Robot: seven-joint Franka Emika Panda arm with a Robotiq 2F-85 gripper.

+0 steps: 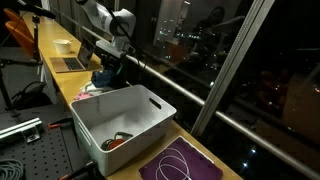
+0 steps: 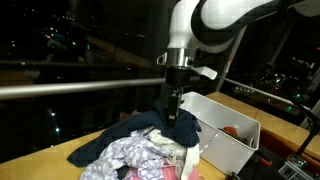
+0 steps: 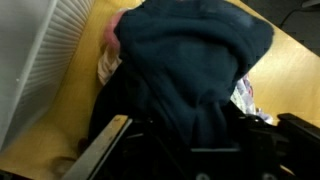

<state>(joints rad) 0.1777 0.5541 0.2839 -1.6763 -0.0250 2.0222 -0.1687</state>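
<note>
My gripper (image 2: 175,103) points down over a pile of clothes on a wooden counter (image 2: 60,155). It is opening over a dark blue garment (image 2: 168,128), which is pulled up into a peak at the fingers. In the wrist view the dark blue garment (image 3: 190,60) fills most of the frame and bunches between my fingers (image 3: 196,135). Under it lie a floral cloth (image 2: 135,160) and pink and white clothes (image 3: 110,58). In an exterior view the gripper (image 1: 112,63) sits over the same garment (image 1: 104,76).
A white plastic bin (image 1: 125,118) stands right beside the pile and also shows in an exterior view (image 2: 225,140); it holds a small red item (image 1: 115,143). A purple mat with a white cable (image 1: 180,163) lies past the bin. A laptop (image 1: 70,63) sits farther along the counter. A window railing (image 1: 200,60) runs behind.
</note>
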